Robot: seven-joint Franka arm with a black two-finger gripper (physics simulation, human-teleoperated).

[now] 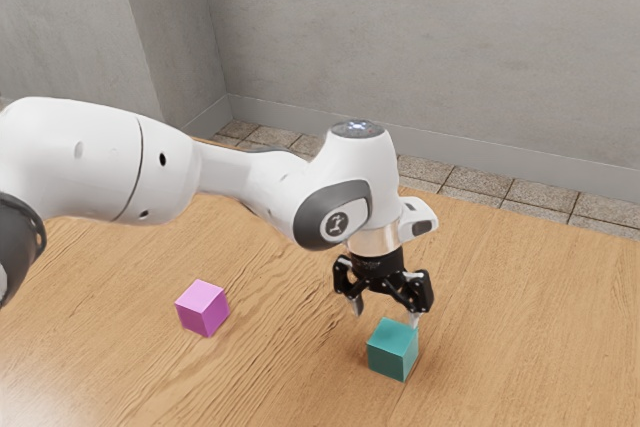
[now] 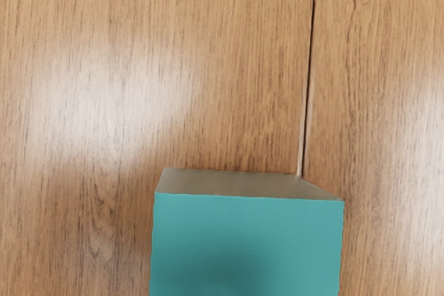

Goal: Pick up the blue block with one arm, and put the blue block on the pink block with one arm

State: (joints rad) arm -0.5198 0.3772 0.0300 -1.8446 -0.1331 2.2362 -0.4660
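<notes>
A teal-blue block (image 1: 392, 348) rests on the wooden table (image 1: 520, 307), toward the exterior view's lower right. My black gripper (image 1: 385, 313) hovers just above and slightly behind it, fingers spread apart and empty. The pink block (image 1: 203, 307) sits on the table well to the exterior view's left of the blue one. From the wrist, the blue block (image 2: 246, 244) lies directly under my hand, its top face square to the camera.
Bare wood surrounds both blocks. A seam between boards (image 2: 309, 81) runs away from the blue block. Beyond the table's far edge lie a tiled floor (image 1: 520, 187) and grey walls. My white arm (image 1: 150, 172) stretches in from the exterior view's left.
</notes>
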